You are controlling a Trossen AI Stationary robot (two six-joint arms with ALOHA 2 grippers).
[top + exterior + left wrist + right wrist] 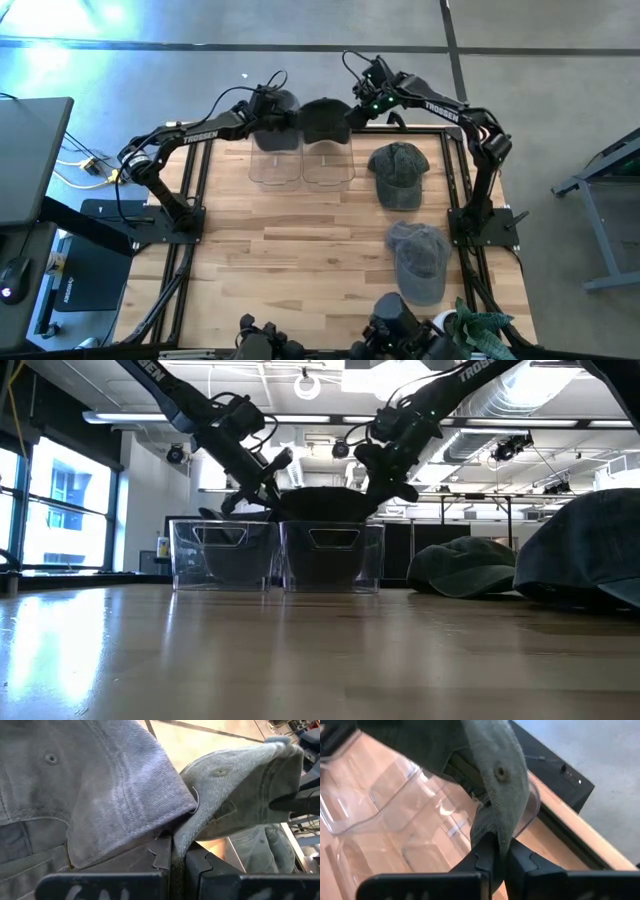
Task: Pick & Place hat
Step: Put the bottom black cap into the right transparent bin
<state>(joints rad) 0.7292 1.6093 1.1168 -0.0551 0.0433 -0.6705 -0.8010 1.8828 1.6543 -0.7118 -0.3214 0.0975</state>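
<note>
One dark cap hangs over the right one of two clear bins near the table's far edge; a grey cap rests in the left bin. My left gripper (266,110) is shut on the left side of the dark cap (280,122), near where the bins meet. My right gripper (352,112) is shut on the right side of the same cap (323,120), above the right bin (328,165). In the low view the held cap hangs at the level of the bins' rims (330,526). Whether it touches the rims, I cannot tell. A green cap (400,175) and a grey cap (418,258) lie crown up on the table. My left gripper pinches a fold of cap cloth (179,837) between its two fingers, and the grey crown (100,795) bulges beside them. The cap is lifted off the table. My right gripper pinches a fold of the same cap's crown (492,827), just below an eyelet (500,771). The cap hangs over the clear bin (395,820).
The two bins stand side by side at the table's far middle. The green and grey caps take up the right half of the table. Bare wood lies on the left and in the near middle (290,260). Black frame rails (190,190) run along the table's edges.
</note>
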